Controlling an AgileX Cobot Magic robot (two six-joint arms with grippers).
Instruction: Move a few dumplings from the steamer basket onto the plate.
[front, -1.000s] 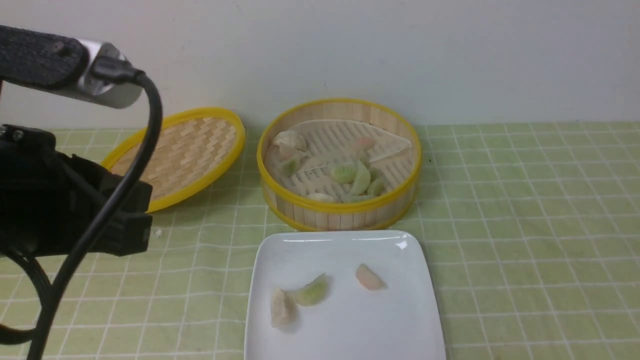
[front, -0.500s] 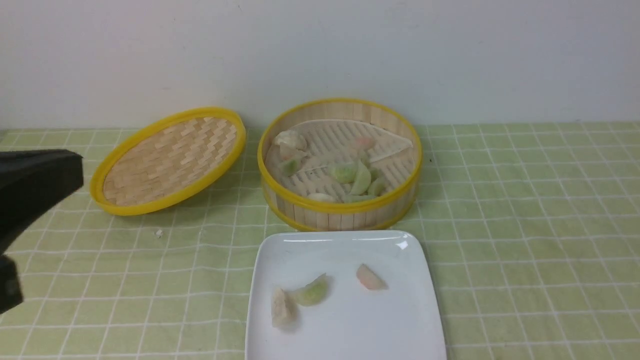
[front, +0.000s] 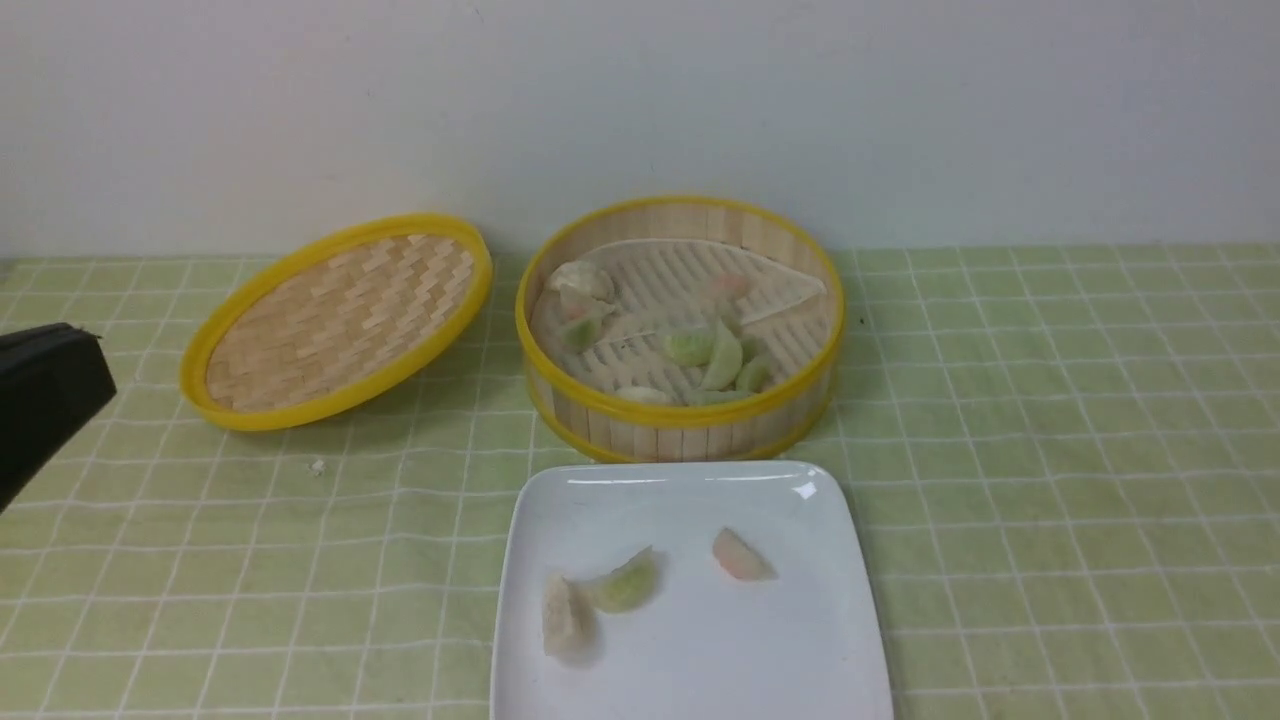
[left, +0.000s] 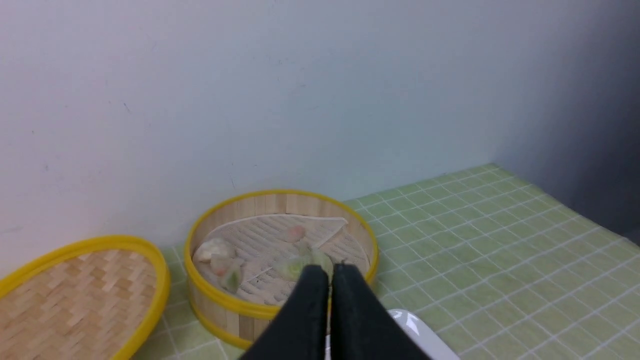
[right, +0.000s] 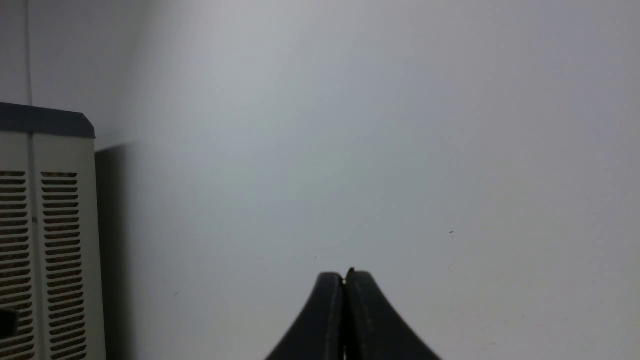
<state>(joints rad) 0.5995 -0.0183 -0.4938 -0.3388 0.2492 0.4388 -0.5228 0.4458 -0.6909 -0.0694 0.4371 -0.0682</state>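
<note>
The steamer basket stands at the back centre with several dumplings on its white liner, green, whitish and pinkish. In front of it lies the white plate, which carries three dumplings: a beige one, a green one and a pinkish one. My left gripper is shut and empty, held back above the table and facing the basket. Only a black part of the left arm shows at the front view's left edge. My right gripper is shut and empty, facing a bare wall.
The shallow woven lid with a yellow rim leans tilted to the left of the basket. A small white crumb lies on the green checked cloth. A white slatted appliance stands by the wall in the right wrist view.
The left arm has pulled back to the left and almost out of the front view, uncovering the lid. Dumplings, basket and plate have not moved.
</note>
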